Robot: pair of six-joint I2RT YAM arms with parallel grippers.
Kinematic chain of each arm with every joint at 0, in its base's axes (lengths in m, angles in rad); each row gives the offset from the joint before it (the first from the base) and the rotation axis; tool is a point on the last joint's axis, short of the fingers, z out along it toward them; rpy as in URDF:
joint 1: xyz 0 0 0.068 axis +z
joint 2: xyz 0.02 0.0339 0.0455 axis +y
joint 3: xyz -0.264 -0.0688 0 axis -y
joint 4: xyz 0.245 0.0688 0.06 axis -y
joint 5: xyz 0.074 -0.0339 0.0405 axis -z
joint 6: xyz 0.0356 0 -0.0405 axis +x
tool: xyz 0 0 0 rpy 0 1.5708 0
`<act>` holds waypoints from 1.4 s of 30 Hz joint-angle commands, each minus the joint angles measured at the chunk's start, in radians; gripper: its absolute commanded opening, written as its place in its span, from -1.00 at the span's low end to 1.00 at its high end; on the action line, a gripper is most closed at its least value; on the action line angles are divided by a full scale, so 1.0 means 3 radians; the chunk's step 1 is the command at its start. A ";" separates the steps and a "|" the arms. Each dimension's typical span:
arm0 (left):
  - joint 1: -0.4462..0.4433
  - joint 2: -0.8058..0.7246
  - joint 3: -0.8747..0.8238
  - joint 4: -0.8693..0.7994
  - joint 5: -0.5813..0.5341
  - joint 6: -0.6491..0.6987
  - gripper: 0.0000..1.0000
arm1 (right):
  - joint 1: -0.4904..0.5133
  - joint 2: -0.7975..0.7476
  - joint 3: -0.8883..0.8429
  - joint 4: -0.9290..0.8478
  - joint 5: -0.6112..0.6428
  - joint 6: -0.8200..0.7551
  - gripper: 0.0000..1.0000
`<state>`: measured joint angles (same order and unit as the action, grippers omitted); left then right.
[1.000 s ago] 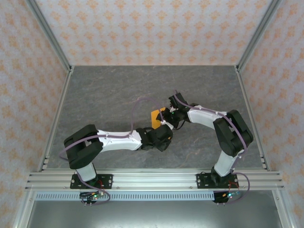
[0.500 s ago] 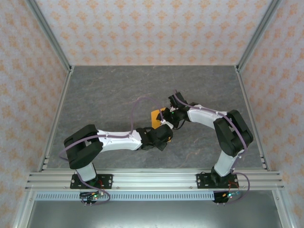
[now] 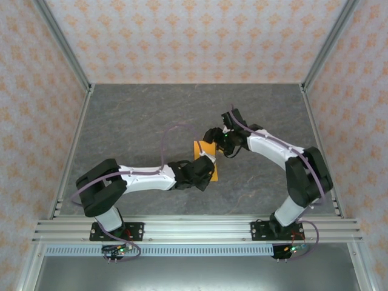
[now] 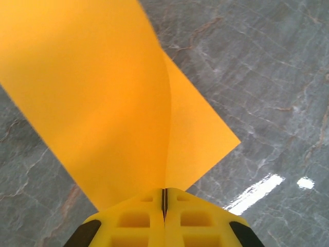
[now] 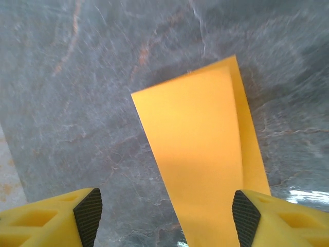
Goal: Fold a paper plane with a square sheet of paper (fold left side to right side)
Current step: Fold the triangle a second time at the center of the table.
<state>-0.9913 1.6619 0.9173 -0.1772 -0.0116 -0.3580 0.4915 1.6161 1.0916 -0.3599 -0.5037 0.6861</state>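
A: Top view: folded square sheet of paper (image 3: 206, 159) on mid-table (image 3: 139, 115), left gripper (image 3: 208, 162) at its near end, right gripper (image 3: 214, 137) just beyond. Versus a second ago?
B: Right gripper drawn back off the sheet; more orange exposed.
A: Left wrist view?
B: Left gripper (image 4: 164, 198) clamped tight on the sheet (image 4: 103, 103); upper layer bowed above the lower, unseen from above.
A: Right wrist view?
B: Right gripper (image 5: 167, 212) spread wide, gripping nothing; sheet (image 5: 200, 154) below, two offset layers on the table (image 5: 77, 77).
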 commanded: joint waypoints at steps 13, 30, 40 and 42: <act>0.0421 -0.0292 -0.0315 0.0413 0.0786 -0.0232 -0.99 | 0.0106 -0.0803 -0.1000 0.0364 0.0127 0.0000 -0.23; 0.0576 -0.0259 -0.0164 -0.0108 0.0729 -0.0026 -1.00 | 0.0555 -0.0067 -0.0966 0.0181 0.0428 0.0195 -0.84; 0.0648 -0.0124 -0.0071 -0.0138 0.0653 0.0006 -1.00 | 0.0601 0.0032 -0.0980 0.0058 0.0447 0.0157 -0.84; 0.0652 -0.0079 -0.0032 -0.0158 0.0617 0.0014 -1.00 | 0.0610 0.0041 -0.0972 0.0033 0.0459 0.0147 -0.84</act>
<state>-0.8036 1.6157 0.8730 -0.1829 0.2165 -0.3801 0.6613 1.5974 0.7876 -0.2802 -0.4030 0.7364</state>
